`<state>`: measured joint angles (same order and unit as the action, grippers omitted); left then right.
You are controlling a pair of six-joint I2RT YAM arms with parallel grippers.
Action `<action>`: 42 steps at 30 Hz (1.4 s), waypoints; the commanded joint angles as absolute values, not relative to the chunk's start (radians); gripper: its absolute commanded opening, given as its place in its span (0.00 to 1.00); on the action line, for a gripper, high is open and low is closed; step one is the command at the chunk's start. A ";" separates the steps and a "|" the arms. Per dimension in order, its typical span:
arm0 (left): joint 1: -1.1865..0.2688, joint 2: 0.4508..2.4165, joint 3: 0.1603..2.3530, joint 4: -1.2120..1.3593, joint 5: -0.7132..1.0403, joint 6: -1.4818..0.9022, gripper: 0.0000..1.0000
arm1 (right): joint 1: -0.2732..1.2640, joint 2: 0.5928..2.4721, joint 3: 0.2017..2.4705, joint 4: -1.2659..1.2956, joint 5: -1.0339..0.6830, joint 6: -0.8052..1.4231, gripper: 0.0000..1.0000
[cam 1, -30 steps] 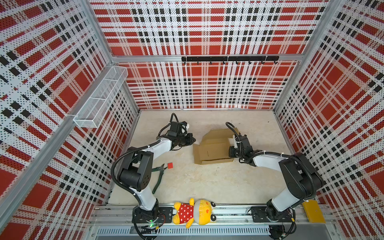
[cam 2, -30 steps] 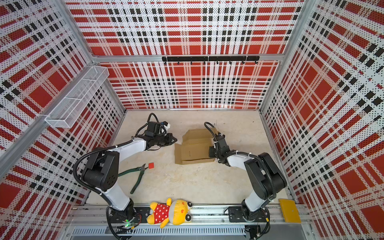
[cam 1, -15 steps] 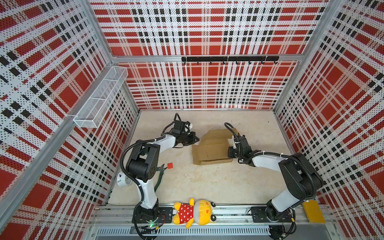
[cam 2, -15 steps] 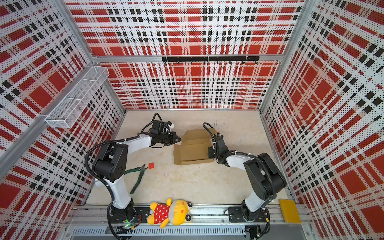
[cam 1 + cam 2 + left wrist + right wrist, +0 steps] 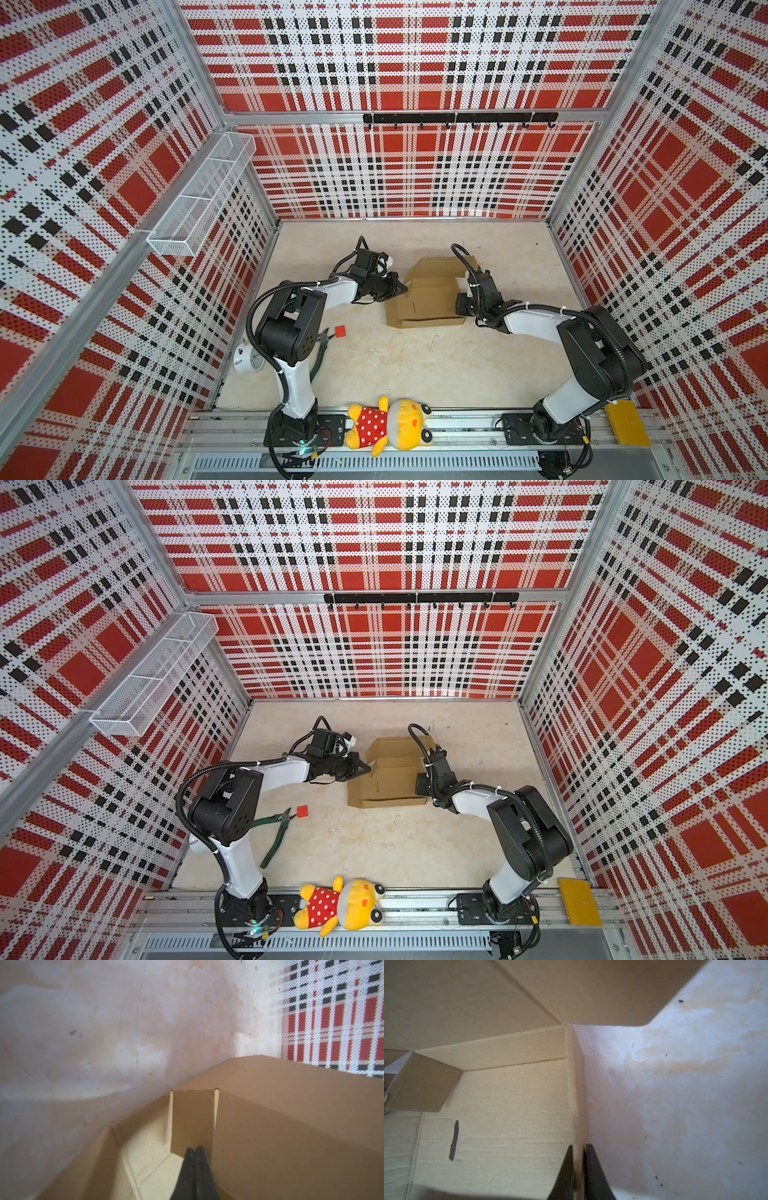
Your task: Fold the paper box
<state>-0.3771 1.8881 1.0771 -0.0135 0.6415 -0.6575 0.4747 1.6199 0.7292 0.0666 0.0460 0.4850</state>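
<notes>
Right wrist view: your right gripper (image 5: 579, 1148) is pinched onto the paper box (image 5: 512, 1105), with the box's side wall caught between the jaws. In the left wrist view, your left gripper (image 5: 195, 1149) is fully closed and holds nothing, its tips at a short upright flap on the box's opposite side. In both top views the box (image 5: 424, 303) lies between the two grippers, its lid panel lifted along the far edge.

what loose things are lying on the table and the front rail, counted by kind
cardboard box: 1
red block: 1
pliers: 1
plush toy: 1
yellow plate: 1
white round thing: 1
total: 6
</notes>
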 commanded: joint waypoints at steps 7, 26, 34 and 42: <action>-0.352 1.952 1.049 0.159 0.733 -0.805 0.00 | 0.501 1.618 0.755 0.112 0.046 0.509 0.12; -0.334 2.034 1.074 0.266 0.788 -0.926 0.00 | 0.539 1.627 0.787 0.094 0.054 0.563 0.12; -0.327 2.049 1.088 0.290 0.810 -0.944 0.00 | 0.546 1.629 0.804 0.072 0.082 0.564 0.12; -0.324 1.904 1.079 0.211 0.786 -0.892 0.00 | 0.517 1.610 0.800 0.045 0.134 0.559 0.12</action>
<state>-0.3260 2.0033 1.0664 0.2268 0.7864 -0.9222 0.5259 1.6230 0.7723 0.0227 0.1139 0.5507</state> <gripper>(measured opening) 0.044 0.119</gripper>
